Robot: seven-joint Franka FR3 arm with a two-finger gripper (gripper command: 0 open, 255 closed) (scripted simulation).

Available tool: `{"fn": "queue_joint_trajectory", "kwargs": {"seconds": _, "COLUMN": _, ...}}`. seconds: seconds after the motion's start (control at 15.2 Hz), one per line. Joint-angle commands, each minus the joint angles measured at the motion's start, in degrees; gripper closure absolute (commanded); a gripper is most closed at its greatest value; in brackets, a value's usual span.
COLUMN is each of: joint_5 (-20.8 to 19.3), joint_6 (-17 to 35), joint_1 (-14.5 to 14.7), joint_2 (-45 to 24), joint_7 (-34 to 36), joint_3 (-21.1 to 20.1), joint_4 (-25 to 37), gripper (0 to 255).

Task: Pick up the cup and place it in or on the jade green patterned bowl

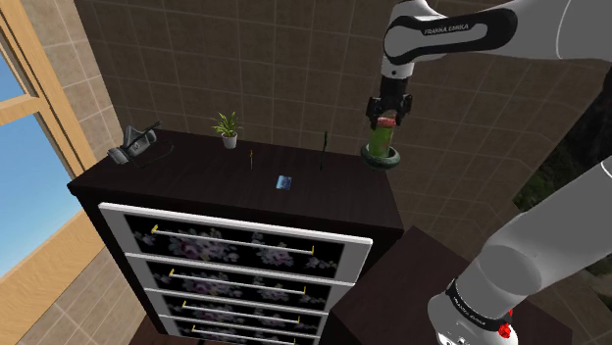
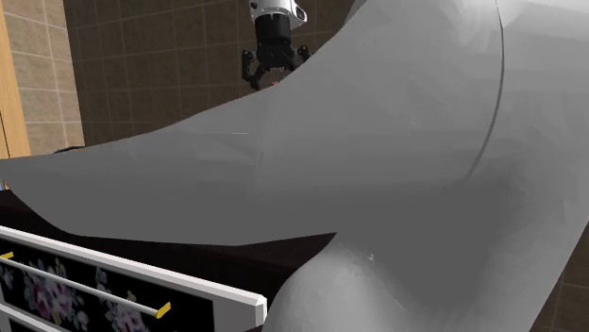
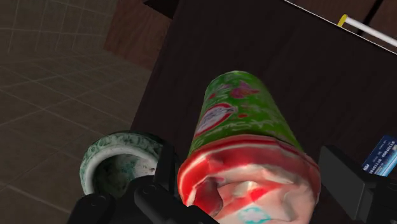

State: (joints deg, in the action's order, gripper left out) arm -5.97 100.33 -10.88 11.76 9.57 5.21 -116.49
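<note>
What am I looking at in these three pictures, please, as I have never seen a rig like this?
This is a simulated white robot arm ending in a black two-finger gripper. The shoulder view looks down from beside the arm's stand. The second exterior view looks past the arm's pale body up to the gripper. The wrist view looks along the fingers. The arm works over a dark dresser with flowered drawer fronts. On its top lie a grey tool, a small potted plant, a small blue card and a green patterned bowl with a pale inside. The gripper is shut on a green and red cup, holding it above and to one side of that bowl, near the dresser's edge.
</note>
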Motion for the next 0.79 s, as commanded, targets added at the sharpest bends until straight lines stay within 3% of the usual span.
{"fn": "queue_joint_trajectory", "kwargs": {"seconds": 0.0, "joint_5": -0.20, "joint_6": -0.06, "joint_1": -0.92, "joint_2": -2.63, "joint_7": -2.40, "joint_3": 1.41, "joint_4": 2.99, "gripper": 255}}
{"fn": "queue_joint_trajectory", "kwargs": {"seconds": 0.73, "joint_5": 2.03, "joint_6": -4.62, "joint_1": -7.09, "joint_2": -20.06, "joint_7": -16.03, "joint_3": 8.00, "joint_4": 25.97, "gripper": 255}}
